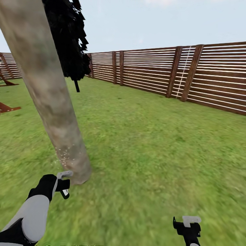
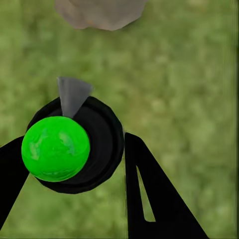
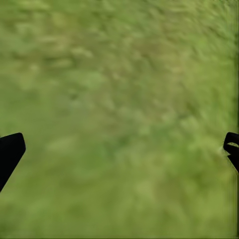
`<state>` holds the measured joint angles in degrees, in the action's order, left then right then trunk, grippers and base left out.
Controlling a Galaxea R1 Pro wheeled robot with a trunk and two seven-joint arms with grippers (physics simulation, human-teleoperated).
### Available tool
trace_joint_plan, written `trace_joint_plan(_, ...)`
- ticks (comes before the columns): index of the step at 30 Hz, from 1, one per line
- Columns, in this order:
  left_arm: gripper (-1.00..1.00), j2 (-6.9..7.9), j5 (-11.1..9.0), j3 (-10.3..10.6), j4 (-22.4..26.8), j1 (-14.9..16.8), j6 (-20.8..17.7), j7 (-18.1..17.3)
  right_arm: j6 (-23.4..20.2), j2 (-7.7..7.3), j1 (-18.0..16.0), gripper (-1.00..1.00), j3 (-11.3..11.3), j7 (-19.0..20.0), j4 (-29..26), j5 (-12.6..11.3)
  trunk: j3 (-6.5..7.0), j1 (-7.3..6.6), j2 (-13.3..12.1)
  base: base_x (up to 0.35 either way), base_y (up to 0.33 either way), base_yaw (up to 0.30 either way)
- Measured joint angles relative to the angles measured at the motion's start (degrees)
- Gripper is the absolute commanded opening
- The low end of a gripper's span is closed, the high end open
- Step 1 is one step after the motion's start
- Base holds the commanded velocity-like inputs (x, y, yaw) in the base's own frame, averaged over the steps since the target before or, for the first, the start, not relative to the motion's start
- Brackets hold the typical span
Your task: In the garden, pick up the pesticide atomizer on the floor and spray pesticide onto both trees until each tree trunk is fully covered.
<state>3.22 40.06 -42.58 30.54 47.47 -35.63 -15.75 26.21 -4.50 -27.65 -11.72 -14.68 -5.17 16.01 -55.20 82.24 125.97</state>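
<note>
A thick pale grey-brown tree trunk (image 1: 48,95) rises at the left, its foot in the grass just ahead of my left gripper (image 1: 63,187). That gripper is shut on the pesticide atomizer (image 2: 55,149), a black round body with a bright green ball top and a grey nozzle (image 1: 65,175) turned toward the trunk base (image 2: 99,12). Fine white specks (image 1: 65,153) dot the bark low down. My right gripper (image 1: 187,223) hangs open over bare grass at the lower right, its fingers (image 3: 10,152) wide apart.
A black column-shaped tree (image 1: 70,37) stands behind the trunk. A brown slatted fence (image 1: 153,70) runs along the back and right. Brown wooden frames (image 1: 7,107) lie at the far left. Green lawn (image 1: 147,143) stretches open to the right.
</note>
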Motion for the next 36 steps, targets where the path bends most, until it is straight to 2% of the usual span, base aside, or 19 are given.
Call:
trace_joint_plan(6,-1.00,0.13,0.12,0.18,0.20,-0.01,0.14,0.30,0.00,0.01,-0.01,1.00,0.00,0.01,0.01,0.00,0.00,-0.01,0.00,-0.016,-0.272,0.265)
trace_joint_plan(15,-1.00,0.80,0.32,0.24,0.74,-0.01,0.16,0.36,0.00,0.01,-0.01,1.00,0.00,0.01,0.01,0.00,0.00,-0.02,0.00,0.195,-0.229,0.269)
trace_joint_plan(22,-1.00,0.21,0.40,0.31,0.65,0.01,0.18,0.37,0.00,0.00,0.01,1.00,0.00,0.00,-0.01,0.00,0.00,0.00,0.00,0.106,-0.242,0.040)
trace_joint_plan(29,-1.00,0.59,0.56,0.31,0.80,0.00,0.23,0.43,0.00,0.09,-0.01,1.00,0.00,0.00,0.01,0.00,0.00,0.00,0.00,0.001,-0.272,0.123)
trace_joint_plan(36,-1.00,0.21,0.23,0.16,0.77,-0.01,0.25,3.83,0.00,0.10,-0.01,1.00,0.00,0.00,0.01,0.00,0.00,0.01,0.00,-0.086,-0.264,0.275)
